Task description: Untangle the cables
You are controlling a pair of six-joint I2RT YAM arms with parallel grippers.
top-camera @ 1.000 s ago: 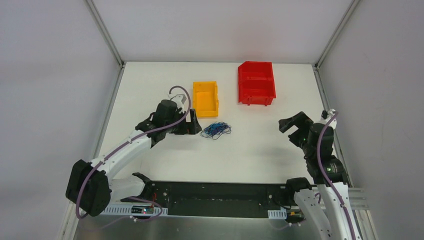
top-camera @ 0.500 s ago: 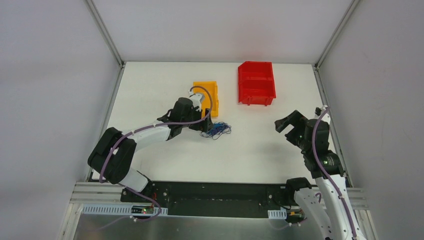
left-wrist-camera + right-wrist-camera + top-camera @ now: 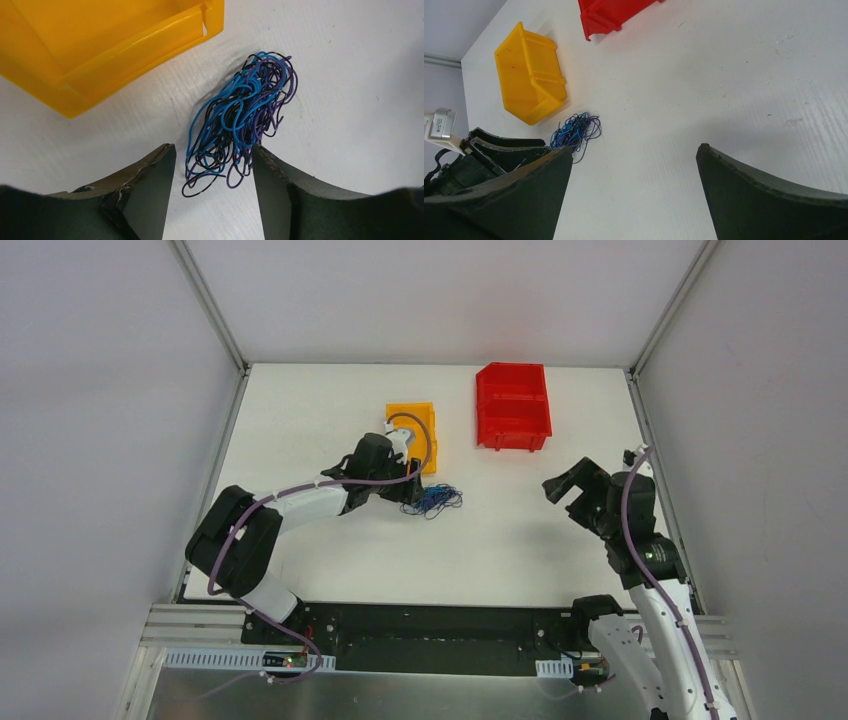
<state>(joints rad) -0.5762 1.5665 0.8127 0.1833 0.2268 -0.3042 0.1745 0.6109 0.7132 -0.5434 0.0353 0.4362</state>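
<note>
Blue, black and purple wires, thread-thin and curly, form the cables (image 3: 240, 120), a loose knot lying on the matte white counter (image 3: 500, 540) just beside the near right corner of the glossy yellow plastic bin (image 3: 125, 55). The left hand (image 3: 213, 155) is spread, its dark, rough-edged fingers (image 3: 150, 185) standing either side of the tangle's near end; whether they touch it I cannot tell. The right hand (image 3: 634, 150) is also spread wide, well apart from the cables on the right. A red plastic bin (image 3: 513, 405) sits farther back, right of the yellow one. The counter shows faint scuffs, specks and fine ribbing. Pale grey walls with metal corner rails enclose it.
</note>
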